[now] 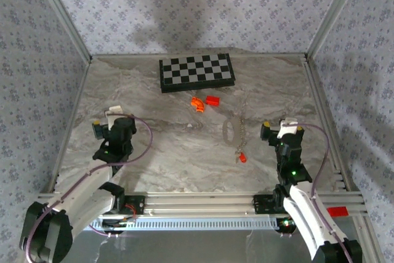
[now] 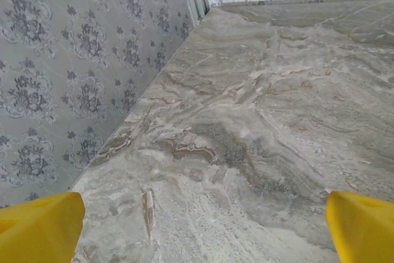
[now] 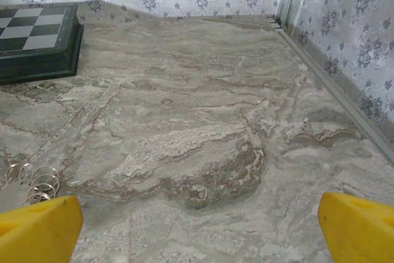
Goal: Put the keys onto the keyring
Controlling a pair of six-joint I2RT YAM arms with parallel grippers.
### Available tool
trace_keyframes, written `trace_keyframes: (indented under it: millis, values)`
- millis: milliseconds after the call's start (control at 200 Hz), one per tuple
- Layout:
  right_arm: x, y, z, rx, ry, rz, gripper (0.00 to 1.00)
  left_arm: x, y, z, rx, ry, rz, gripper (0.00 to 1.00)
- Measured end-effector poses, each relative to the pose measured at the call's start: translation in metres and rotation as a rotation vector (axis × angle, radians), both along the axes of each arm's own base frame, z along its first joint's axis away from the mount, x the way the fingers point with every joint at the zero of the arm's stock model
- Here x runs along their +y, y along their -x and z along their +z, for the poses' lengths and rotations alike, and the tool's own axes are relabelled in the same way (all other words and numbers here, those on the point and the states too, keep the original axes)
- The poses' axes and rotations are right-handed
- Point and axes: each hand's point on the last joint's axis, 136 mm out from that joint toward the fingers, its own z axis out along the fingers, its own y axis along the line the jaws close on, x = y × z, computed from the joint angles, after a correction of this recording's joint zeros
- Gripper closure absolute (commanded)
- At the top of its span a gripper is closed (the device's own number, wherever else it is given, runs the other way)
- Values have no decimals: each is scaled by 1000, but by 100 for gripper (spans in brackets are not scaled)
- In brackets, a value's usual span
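Keyring (image 1: 229,131): pale, thin oval loop lying flat on the counter (image 1: 166,152), right of centre and just left of the right claw (image 1: 282,126). A fine chain-like strand runs beside it toward the near edge.
Key (image 1: 242,157): one tiny red-orange piece at the near end of that strand, apart from the oval. It does not appear to be threaded on.
Handling, keyring: judged light, thin and floppy. It is likely to slide on the smooth marbled surface and to sag if lifted at one point. Best pinched across the wire on its near side, leaving the far side free for threading.
Handling, key: judged stiff, very light and far smaller than a claw, so easily knocked or dropped. Take it by the broad end, leaving any hole exposed.
Left claw (image 1: 104,117): released, jaws wide, nothing between them. It hovers over bare counter at the left, well apart from both items.
Right claw: released, jaws wide, empty. Its wrist view has coiled wire loops at the lower left, just beside the left fingertip (image 3: 37,229).
Hard to make out: whether the strand joins the oval, and the key's shape and hole. The coils in the right wrist view are cut off by the frame edge, so loop or chain cannot be told.
Other items: orange curved piece (image 1: 197,104), red block (image 1: 213,100) and checkerboard (image 1: 197,72) lie farther back and are not part of the job.
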Motion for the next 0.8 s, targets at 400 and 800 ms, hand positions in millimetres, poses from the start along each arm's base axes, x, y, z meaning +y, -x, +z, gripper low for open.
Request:
trace_keyframes:
  millis: [400, 800]
  values:
    - [-1, -11, -16, 43, 0, 11, 0, 9, -3, -40, 22, 22, -17, 1]
    - [-21, -30, -28, 36, -33, -25, 0, 13, -27, -54, 11, 93, -60, 1]
